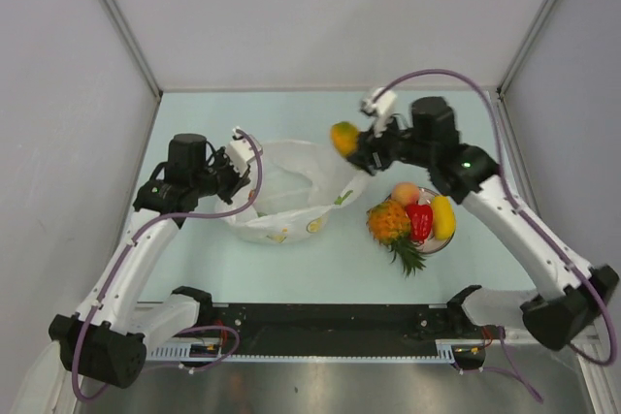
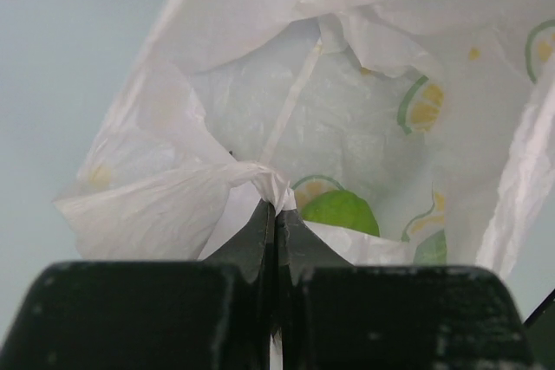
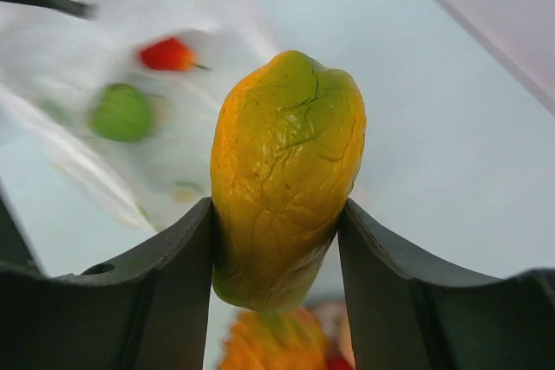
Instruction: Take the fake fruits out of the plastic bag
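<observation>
Plastic bag [image 1: 283,193] sits on pale table [image 1: 320,264] between grey walls [image 1: 320,16].

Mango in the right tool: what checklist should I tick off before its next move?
1. Grip on mango by right tool: ok.
2. No plastic snagged on mango: ok.
3. Hold of left tool on plastic bag edge: ok.
4. Free room on plate beside pineapple: cannot tell.
5. All fruit out of plastic bag: not ok, green fruit inside.
</observation>
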You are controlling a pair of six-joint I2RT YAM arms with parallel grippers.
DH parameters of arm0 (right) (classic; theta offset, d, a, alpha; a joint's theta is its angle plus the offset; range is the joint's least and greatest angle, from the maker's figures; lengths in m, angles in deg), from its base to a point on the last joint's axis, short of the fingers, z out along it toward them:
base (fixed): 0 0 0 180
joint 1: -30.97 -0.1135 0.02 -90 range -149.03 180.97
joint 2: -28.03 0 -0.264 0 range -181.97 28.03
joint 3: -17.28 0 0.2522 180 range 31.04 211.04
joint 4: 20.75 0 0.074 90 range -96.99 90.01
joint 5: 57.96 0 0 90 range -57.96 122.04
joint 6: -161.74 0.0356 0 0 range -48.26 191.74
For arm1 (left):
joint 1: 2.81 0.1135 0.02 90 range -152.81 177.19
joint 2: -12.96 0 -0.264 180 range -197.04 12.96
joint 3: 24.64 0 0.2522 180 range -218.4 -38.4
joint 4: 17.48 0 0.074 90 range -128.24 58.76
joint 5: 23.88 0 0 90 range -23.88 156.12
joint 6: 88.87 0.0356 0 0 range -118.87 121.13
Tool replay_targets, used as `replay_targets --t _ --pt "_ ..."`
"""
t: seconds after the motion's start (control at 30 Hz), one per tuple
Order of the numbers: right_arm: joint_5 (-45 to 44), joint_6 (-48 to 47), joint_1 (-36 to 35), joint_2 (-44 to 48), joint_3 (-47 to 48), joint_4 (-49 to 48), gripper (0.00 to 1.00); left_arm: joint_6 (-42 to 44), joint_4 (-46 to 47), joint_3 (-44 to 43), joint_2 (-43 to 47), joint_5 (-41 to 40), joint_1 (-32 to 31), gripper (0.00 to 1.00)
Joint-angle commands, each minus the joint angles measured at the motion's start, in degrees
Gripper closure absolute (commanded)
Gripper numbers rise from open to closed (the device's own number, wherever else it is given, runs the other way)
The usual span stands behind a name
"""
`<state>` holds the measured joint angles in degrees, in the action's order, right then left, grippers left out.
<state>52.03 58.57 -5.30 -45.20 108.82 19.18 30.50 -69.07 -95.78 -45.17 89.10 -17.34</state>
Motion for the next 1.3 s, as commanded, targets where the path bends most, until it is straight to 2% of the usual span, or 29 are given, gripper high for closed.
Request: replay_targets --t 0.0,0.03,0.13,0.17,0.27,0.4,0.57,0.93,1.03,1.07,1.17,1.2,1.27 --pt "-1.63 -6.07 15.94 9.22 -7.44 11.69 0.69 -2.56 3.9 0.25 1.0 2.59 -0.5 1.0" --pt "-0.57 -8.17 22.76 9.94 -8.34 14.67 0.69 -2.91 4.25 0.43 1.09 2.59 -0.59 1.0" --pt "1.9 -12.75 29.66 11.53 -12.29 19.6 0.69 -3.87 4.6 0.43 0.74 2.77 -0.86 1.0" --pt "2.16 -14.24 34.03 11.71 -13.69 19.53 0.68 -4.31 4.69 0.43 0.74 2.77 -0.86 1.0" --pt "4.8 -19.42 40.03 10.75 -17.04 19.53 0.68 -4.4 4.16 -0.01 0.56 3.03 -0.86 1.0" --pt "4.63 -23.21 41.54 6.35 -17.84 17.78 0.67 -4.05 2.85 -0.36 0.21 2.95 -0.86 1.0" --pt "6.9 -22.78 41.46 4.76 -18.27 19.17 0.66 -4.4 2.41 -0.27 0.47 2.77 -0.86 1.0" --pt "5.15 -22.07 41.63 13.54 -25.83 21.55 0.65 -4.84 3.19 -0.09 0.03 3.12 -0.86 1.0" --pt "8.56 -28.55 41.55 19.32 -27.14 25.58 0.67 -5.37 3.63 -0.01 -0.4 3.56 -0.86 1.0" --pt "9.53 -34.5 41.2 21.62 -27.76 26.72 0.68 -5.46 3.63 -0.01 -0.49 3.73 -0.86 1.0" --pt "10.51 -43.57 41.11 28.29 -31.1 31.12 0.67 -5.72 3.63 0.17 -0.84 4.17 -0.94 1.0" --pt "10.6 -51.0 41.19 29.45 -31.98 33.83 0.67 -5.81 3.81 0.17 -0.93 4.26 -0.86 1.0" --pt "10.51 -58.25 41.46 32.69 -35.04 35.96 0.67 -5.9 3.81 0.08 -1.37 4.09 -0.94 1.0"
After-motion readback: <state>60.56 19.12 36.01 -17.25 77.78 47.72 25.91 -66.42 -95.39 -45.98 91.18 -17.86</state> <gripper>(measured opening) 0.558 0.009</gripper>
